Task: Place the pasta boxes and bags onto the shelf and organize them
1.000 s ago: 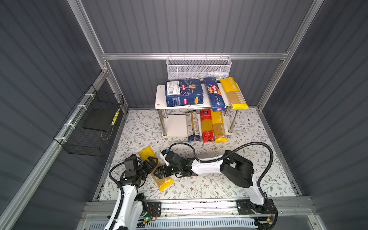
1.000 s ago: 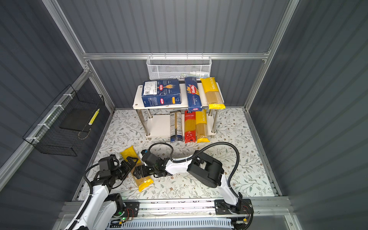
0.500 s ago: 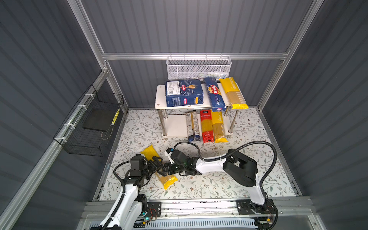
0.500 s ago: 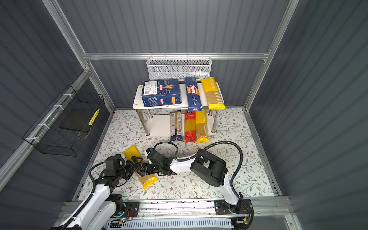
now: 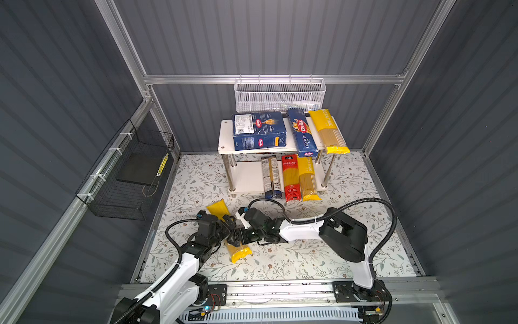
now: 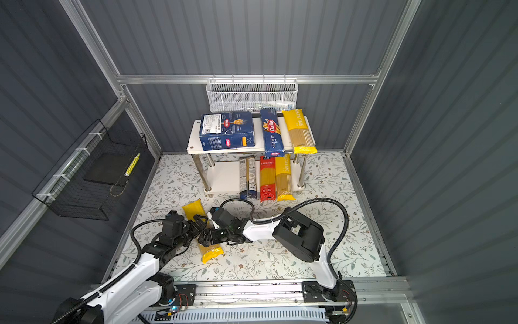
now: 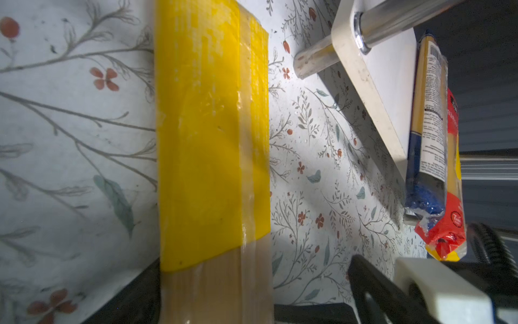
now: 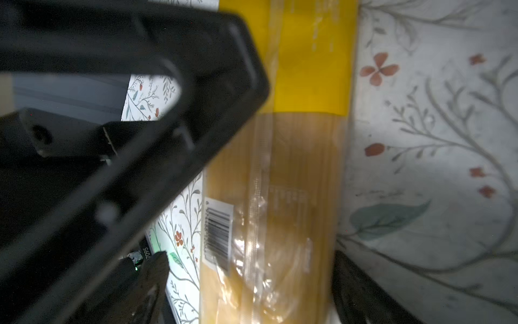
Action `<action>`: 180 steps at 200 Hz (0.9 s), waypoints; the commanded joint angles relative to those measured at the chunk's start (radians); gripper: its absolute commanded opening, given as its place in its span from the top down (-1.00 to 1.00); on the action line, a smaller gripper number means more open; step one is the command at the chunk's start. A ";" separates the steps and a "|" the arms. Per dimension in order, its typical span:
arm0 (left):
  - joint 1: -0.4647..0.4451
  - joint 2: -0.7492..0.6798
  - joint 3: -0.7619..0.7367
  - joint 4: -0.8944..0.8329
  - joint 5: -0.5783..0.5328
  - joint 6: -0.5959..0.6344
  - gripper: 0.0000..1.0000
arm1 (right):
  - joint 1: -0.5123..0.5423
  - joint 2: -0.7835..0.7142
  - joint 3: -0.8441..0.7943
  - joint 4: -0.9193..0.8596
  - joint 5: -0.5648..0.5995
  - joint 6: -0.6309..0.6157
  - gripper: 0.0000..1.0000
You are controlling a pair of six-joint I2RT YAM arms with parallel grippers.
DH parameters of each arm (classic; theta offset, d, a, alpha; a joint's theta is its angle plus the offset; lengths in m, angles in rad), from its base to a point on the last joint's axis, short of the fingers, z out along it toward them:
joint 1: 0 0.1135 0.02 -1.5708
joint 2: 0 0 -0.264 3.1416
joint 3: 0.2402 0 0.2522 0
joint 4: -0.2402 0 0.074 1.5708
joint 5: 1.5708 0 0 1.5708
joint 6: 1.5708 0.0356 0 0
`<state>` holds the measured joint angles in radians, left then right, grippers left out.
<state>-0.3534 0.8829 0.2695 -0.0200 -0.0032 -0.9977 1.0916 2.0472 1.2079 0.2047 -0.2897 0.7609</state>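
Both the left tool [image 5: 227, 223] and right tool [image 5: 235, 238] straddle the yellow-ended packet [image 5: 241, 252], jaws wide, unclamped.

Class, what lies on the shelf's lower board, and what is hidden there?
On the lower board three packets lie side by side: a blue-labelled packet, a red packet and a yellow packet. The top board covers their far ends and anything behind them.
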 commanded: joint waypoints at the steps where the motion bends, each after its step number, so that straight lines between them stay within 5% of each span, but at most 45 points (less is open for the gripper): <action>1: -0.096 0.013 0.019 -0.051 0.112 0.036 -1.00 | -0.044 -0.002 0.032 0.048 0.072 0.033 -0.82; 55: -0.114 0.011 0.043 -0.145 0.018 0.080 -1.00 | -0.070 -0.001 0.100 -0.047 0.080 -0.031 -0.82; 140: -0.114 0.090 0.072 -0.063 0.052 0.110 -0.99 | -0.086 0.051 0.224 -0.087 0.063 -0.041 -0.82; 180: -0.113 0.016 0.147 -0.300 -0.137 0.174 -1.00 | -0.099 0.031 0.250 -0.149 0.105 -0.072 -0.83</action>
<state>-0.4110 0.9497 0.3683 -0.0925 -0.2043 -0.9569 1.0431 2.0792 1.3735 -0.0734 -0.3191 0.6350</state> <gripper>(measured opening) 0.997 0.912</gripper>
